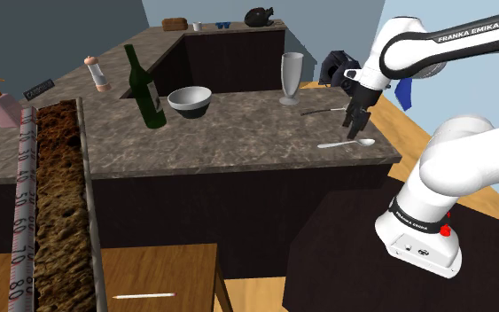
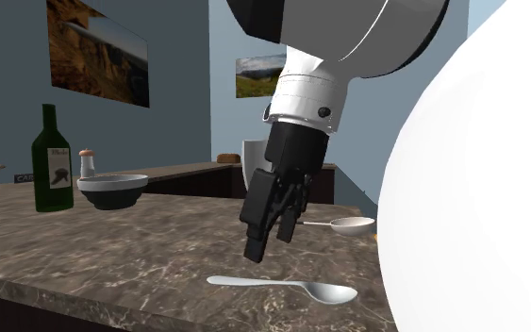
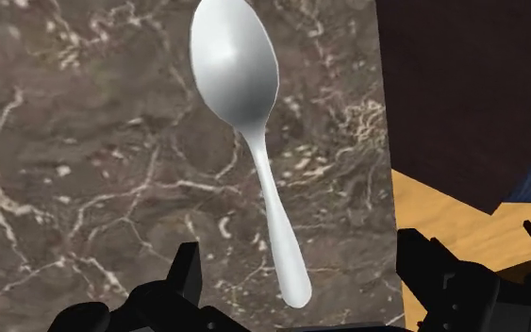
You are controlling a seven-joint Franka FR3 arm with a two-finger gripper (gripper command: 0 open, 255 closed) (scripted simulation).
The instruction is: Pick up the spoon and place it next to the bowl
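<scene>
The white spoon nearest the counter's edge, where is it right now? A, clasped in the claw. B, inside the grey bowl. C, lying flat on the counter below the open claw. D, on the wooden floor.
C: the glossy white spoon lies flat on the brown marbled stone counter, and the black two-finger claw hangs above it, its fingers apart on either side of the handle and not touching it.

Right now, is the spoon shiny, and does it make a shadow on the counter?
Wrist view: the spoon has soft grey shading in its scoop, no bright glint, no clear shadow on the marbled counter. Second exterior view: it looks pale, hardly any shadow beneath; the white arm close to the camera covers that view's right side.
</scene>
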